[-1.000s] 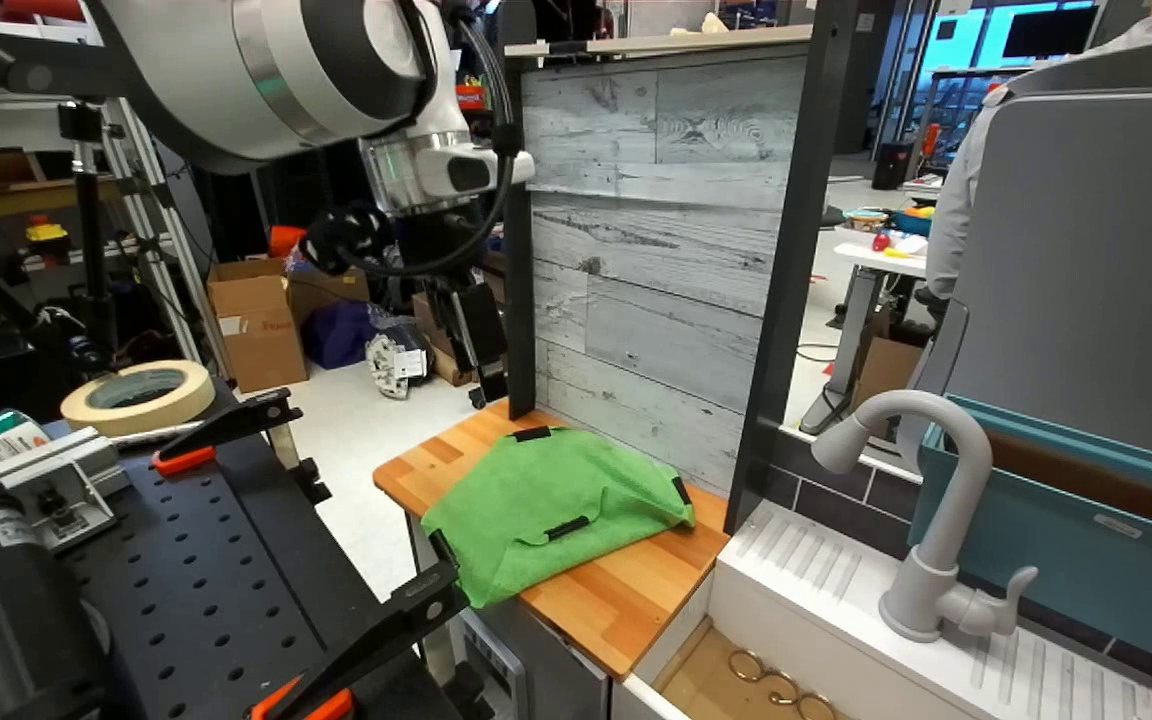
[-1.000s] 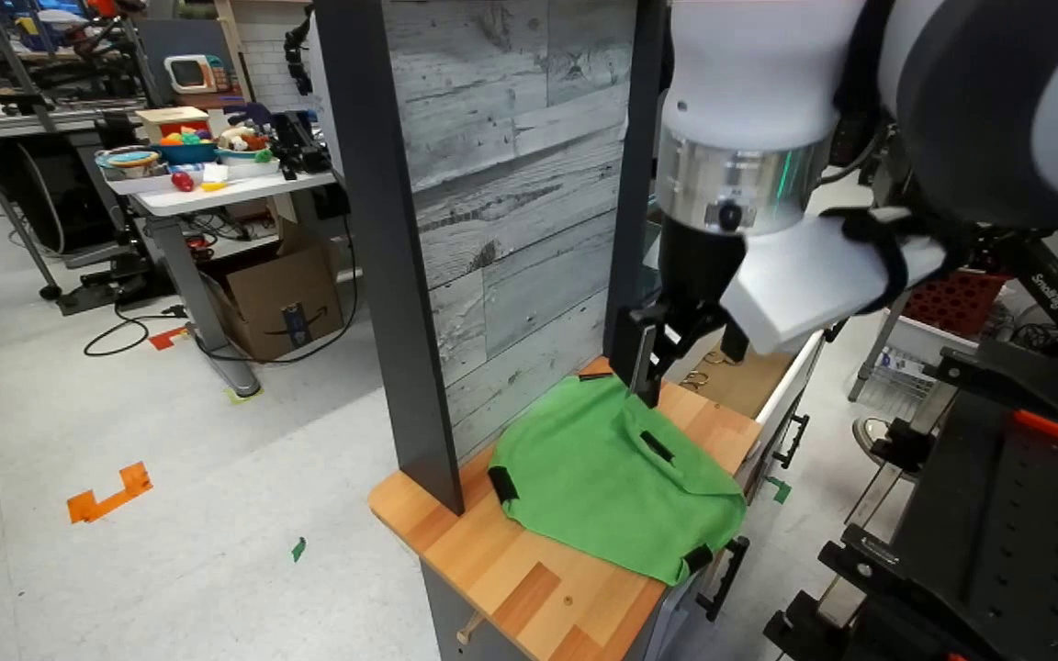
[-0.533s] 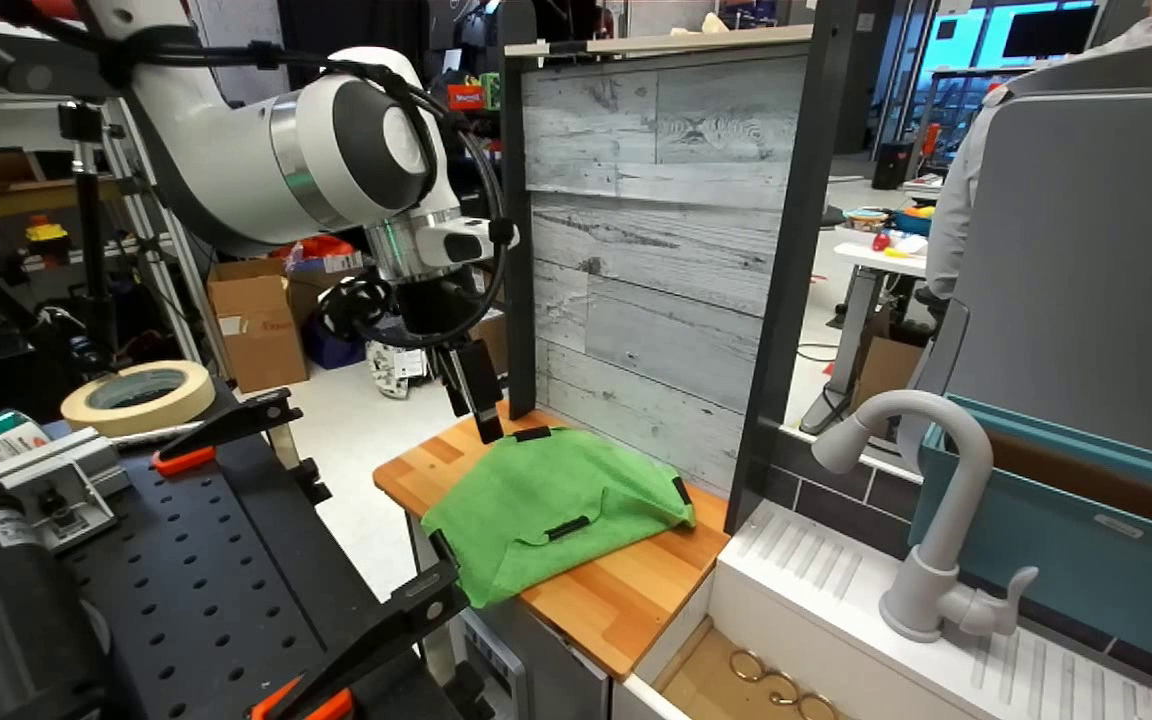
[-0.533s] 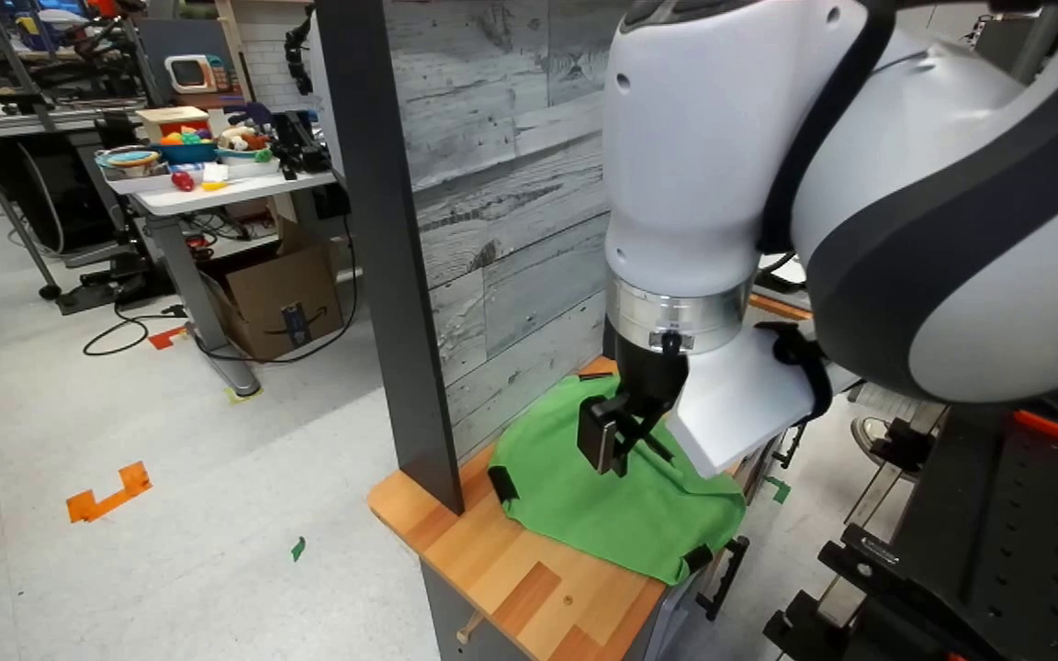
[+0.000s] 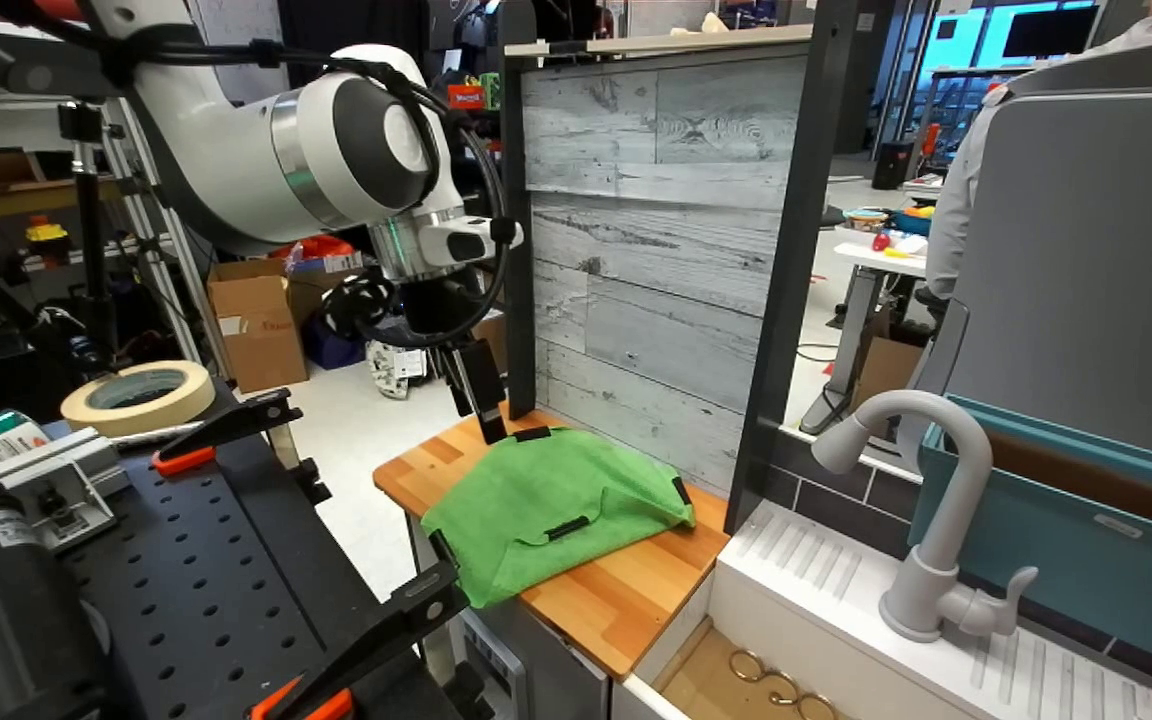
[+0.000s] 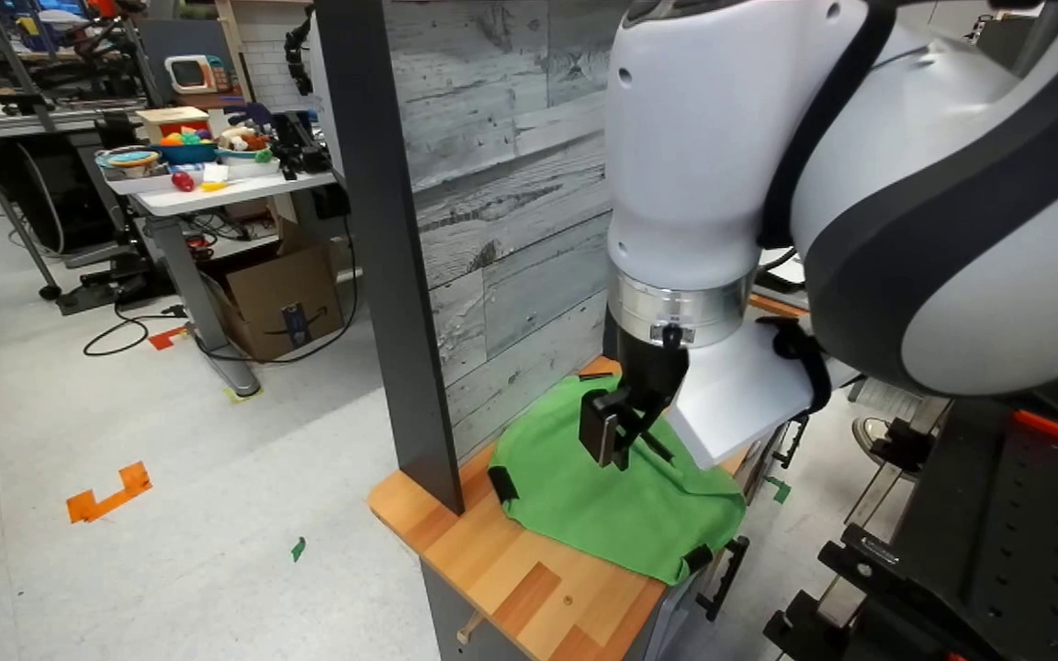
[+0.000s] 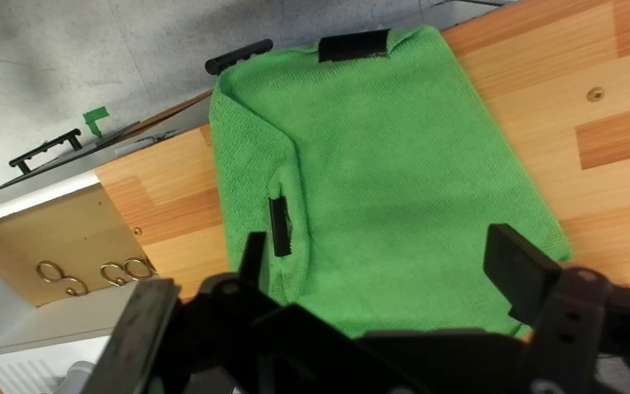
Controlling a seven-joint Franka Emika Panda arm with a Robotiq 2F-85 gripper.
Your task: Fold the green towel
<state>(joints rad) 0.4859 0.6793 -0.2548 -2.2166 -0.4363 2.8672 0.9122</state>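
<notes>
Green towel (image 7: 397,153) on tabletop (image 7: 544,71), beneath gripper (image 7: 379,254).

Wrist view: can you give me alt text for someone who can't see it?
A green towel lies on a wooden tabletop, its left side turned over in a rumpled flap that bears a black strip. The open gripper is at the bottom, its fingers wide apart. An open drawer shows at the left.

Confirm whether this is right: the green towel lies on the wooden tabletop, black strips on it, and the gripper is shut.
The gripper is not shut: the wrist view shows it open, its jaws well apart. The green towel does lie on the wooden tabletop, black strips on it.
</notes>
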